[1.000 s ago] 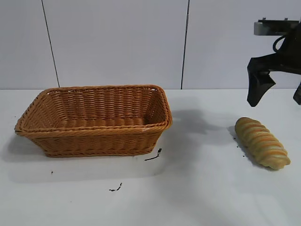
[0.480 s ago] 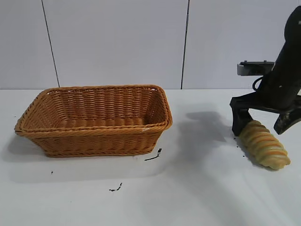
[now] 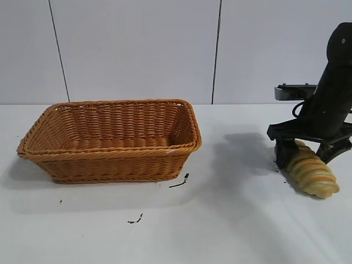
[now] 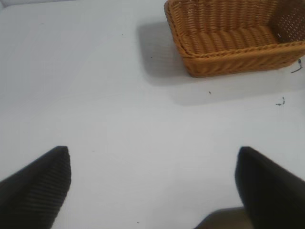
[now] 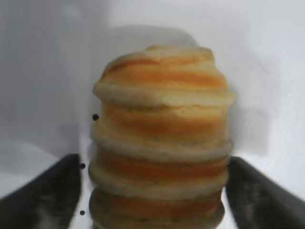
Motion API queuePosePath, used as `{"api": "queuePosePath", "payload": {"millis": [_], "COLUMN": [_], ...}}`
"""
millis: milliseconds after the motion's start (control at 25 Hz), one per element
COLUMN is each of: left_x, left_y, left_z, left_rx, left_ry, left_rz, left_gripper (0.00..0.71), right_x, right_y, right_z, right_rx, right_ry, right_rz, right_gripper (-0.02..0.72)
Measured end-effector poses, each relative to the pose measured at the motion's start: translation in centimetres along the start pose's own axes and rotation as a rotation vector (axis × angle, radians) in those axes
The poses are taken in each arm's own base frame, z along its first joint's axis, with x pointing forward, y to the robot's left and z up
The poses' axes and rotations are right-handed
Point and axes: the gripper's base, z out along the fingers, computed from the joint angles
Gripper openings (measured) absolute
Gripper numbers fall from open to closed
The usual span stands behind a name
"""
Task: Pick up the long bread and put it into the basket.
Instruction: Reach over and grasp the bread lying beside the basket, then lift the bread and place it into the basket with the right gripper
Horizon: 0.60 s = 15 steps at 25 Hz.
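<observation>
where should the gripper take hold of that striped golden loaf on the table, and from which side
Across its narrow width, coming from above. The long tan-golden twisted loaf lies flat on the white table, so its two long flanks are free. The right gripper already straddles it that way, a finger at each flank, nearer its far end.
</observation>
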Motion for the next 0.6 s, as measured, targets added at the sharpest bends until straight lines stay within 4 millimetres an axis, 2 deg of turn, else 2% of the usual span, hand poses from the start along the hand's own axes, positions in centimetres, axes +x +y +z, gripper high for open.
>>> {"api": "queuePosePath", "payload": {"millis": [120, 160, 320, 440, 480, 600], "left_x": [0.0, 0.0, 0.0, 0.0, 0.0, 0.0], "left_y": [0.0, 0.0, 0.0, 0.0, 0.0, 0.0], "left_z": [0.0, 0.0, 0.0, 0.0, 0.0, 0.0], "left_rx": [0.0, 0.0, 0.0, 0.0, 0.0, 0.0], "left_ry": [0.0, 0.0, 0.0, 0.0, 0.0, 0.0], "left_rz": [0.0, 0.0, 0.0, 0.0, 0.0, 0.0], "left_gripper": [0.696, 0.696, 0.696, 0.696, 0.696, 0.696], "right_x": [-1.4, -1.4, -3.5, -4.4, -5.2, -6.1], "right_y": [0.2, 0.2, 0.5, 1.0, 1.8, 4.2], "right_z": [-3.0, -3.0, -8.3, -11.0, -12.6, -14.7], "right_rx": [-0.003, -0.003, -0.02, -0.033, -0.035, -0.046], "right_ry": [-0.026, -0.026, -0.093, -0.107, -0.14, -0.201], "right_rz": [-0.006, -0.006, -0.009, -0.017, -0.04, -0.098], "right_gripper": [0.23, 0.23, 0.228, 0.209, 0.173, 0.145]}}
